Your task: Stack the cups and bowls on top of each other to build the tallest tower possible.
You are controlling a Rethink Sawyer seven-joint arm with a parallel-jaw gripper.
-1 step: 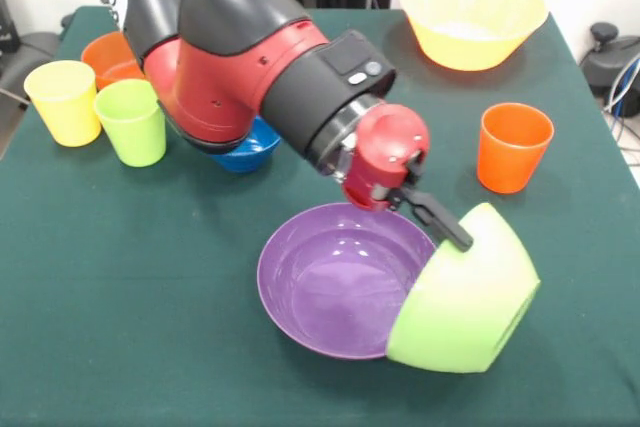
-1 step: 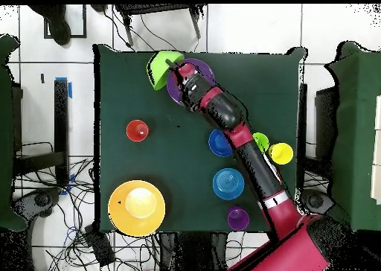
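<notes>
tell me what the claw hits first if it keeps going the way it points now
The lime green bowl: the claw points down and sideways at its tilted rim and already seems to touch it. The purple bowl lies just beside; depth is unclear.

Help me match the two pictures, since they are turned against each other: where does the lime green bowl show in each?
Front view: the lime green bowl is tipped on its side at lower right, against the purple bowl.
Overhead view: the same bowl sits at the table's top edge, left of centre.
Shared landmark: the purple bowl beside it, under the gripper.
</notes>
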